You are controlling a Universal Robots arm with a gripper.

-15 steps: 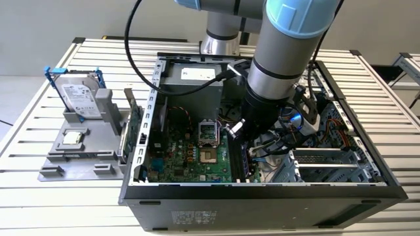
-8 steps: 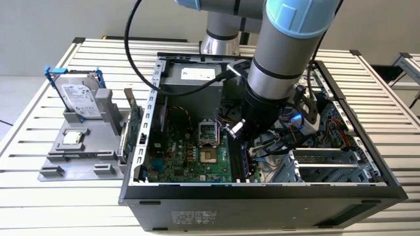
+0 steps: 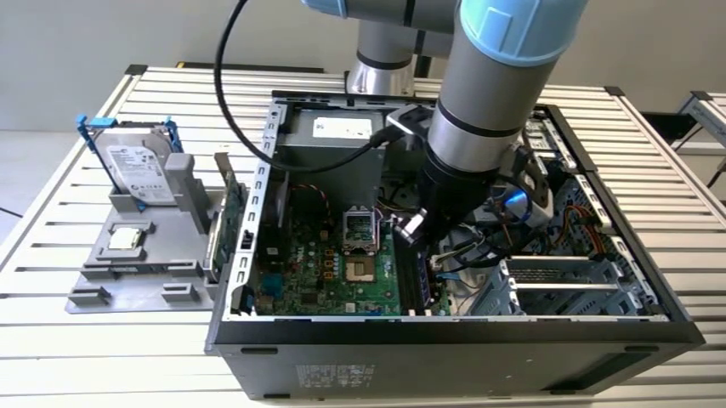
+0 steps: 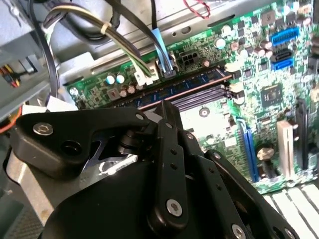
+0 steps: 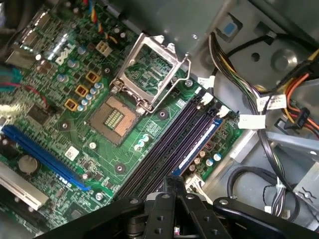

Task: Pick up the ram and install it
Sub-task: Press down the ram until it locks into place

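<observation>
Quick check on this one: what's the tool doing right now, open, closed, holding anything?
Tool: low inside the computer case, over the memory slots where a ram stick sits; closed.

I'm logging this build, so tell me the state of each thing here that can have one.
computer case: side open, lying flat.
CPU socket: empty, cover frame lifted.
ram: standing in a memory slot.
other memory slots: empty.
hard drive: upright in the grey holder, outside the case.
gripper: down inside the case, above the slots.
</observation>
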